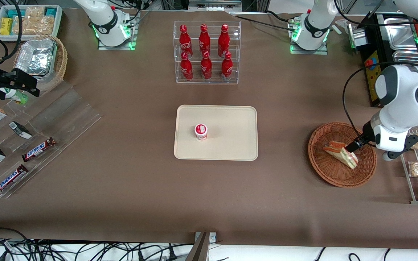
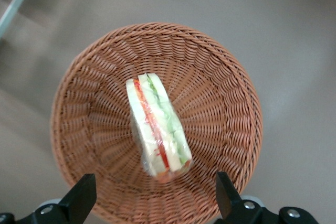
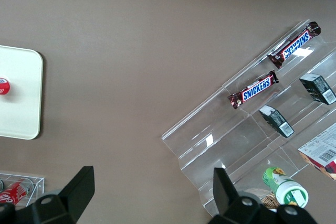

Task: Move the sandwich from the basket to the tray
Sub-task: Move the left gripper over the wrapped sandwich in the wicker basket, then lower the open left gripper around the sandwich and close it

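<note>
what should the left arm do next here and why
Probably lower straight down. The end effector hangs open above the basket, its fingers spread wider than the sandwich, which lies untouched in the basket. Once the fingers straddle the wedge they can close; the tray comes after.

Clear-wrapped triangular white-bread sandwich (image 1: 340,154) lies on its side inside round reddish-brown wicker basket (image 1: 321,170). Flat cream rectangular plastic tray (image 1: 230,145) sits mid-table, well apart. Open gripper (image 2: 155,203) hovers above sandwich.
</note>
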Tool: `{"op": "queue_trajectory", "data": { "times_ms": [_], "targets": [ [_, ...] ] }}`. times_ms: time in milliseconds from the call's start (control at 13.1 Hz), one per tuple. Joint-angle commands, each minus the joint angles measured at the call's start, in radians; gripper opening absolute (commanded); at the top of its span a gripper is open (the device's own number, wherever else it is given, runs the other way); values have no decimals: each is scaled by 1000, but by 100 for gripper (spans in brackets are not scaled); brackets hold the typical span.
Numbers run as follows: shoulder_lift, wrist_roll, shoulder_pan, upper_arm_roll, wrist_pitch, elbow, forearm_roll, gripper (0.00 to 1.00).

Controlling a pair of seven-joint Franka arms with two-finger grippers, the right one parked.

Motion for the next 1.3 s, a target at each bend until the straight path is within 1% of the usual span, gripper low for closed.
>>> {"op": "queue_trajectory", "data": {
  "times_ms": [0, 305, 382, 611, 840, 916, 1069, 1221],
  "targets": [
    [26, -85, 2, -4, 88, -26, 24, 100],
    [62, -148, 1, -2, 140, -37, 24, 100],
    [72, -160, 1, -2, 152, -38, 35, 100],
    [105, -246, 1, -2, 241, -81, 125, 100],
    [147, -335, 1, -4, 292, -86, 202, 100],
    [155, -352, 1, -4, 293, -86, 224, 100],
    [161, -357, 1, -4, 292, -86, 232, 100],
    [164, -361, 1, -4, 292, -86, 232, 16]
  ]
}}
